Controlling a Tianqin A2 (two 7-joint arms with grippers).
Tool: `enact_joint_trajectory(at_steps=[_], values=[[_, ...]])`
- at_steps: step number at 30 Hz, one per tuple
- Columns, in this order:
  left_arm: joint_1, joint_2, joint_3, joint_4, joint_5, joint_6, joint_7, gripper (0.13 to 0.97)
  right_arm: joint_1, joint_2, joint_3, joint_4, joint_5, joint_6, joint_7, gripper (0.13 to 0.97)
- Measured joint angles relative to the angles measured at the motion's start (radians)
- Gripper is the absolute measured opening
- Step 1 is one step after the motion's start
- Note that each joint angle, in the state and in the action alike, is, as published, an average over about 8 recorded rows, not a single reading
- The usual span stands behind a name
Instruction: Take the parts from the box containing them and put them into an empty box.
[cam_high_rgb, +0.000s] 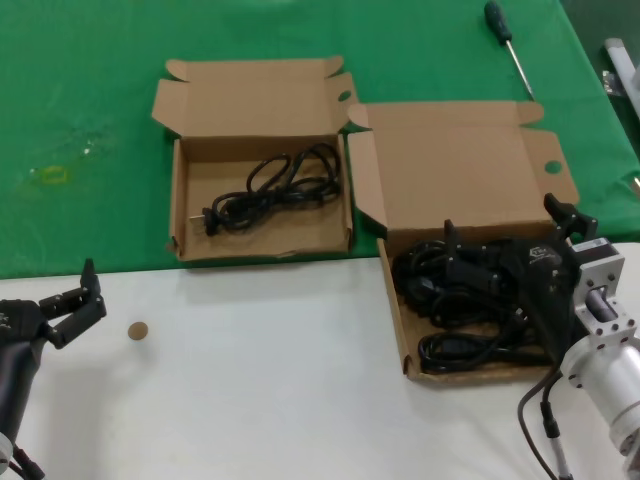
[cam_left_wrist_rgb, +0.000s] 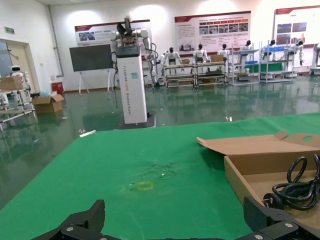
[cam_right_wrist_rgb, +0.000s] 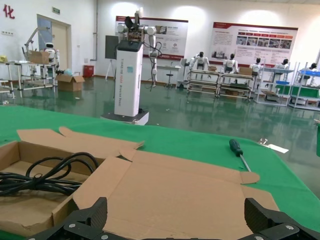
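The larger, shallow brown box (cam_high_rgb: 398, 310) stands at the right and holds several black cable bundles (cam_high_rgb: 460, 350). Its wide lid flap (cam_high_rgb: 455, 165) lies open behind it and also shows in the right wrist view (cam_right_wrist_rgb: 170, 192). My right gripper (cam_high_rgb: 503, 225) hovers open and empty just above these cables, its fingertips (cam_right_wrist_rgb: 95, 212) wide apart. The smaller, deeper box (cam_high_rgb: 190, 235) at the centre left holds one cable bundle (cam_high_rgb: 275, 190), which also shows in the left wrist view (cam_left_wrist_rgb: 295, 187). My left gripper (cam_high_rgb: 82, 300) is open and empty over the white table at the front left.
A green-handled screwdriver (cam_high_rgb: 505, 40) lies on the green cloth at the back right and also shows in the right wrist view (cam_right_wrist_rgb: 237, 150). A small brown disc (cam_high_rgb: 137, 330) lies on the white table near my left gripper. A yellow mark (cam_high_rgb: 50, 175) is on the cloth at the left.
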Motion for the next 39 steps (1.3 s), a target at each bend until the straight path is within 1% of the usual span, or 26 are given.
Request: enact_joint_trajectory(at_steps=[39], values=[[0.000,0.000,0.000,0.000,0.000,0.000,0.000,0.966,0.000,0.000,0.000,0.000,0.000,0.000,0.000,0.966]])
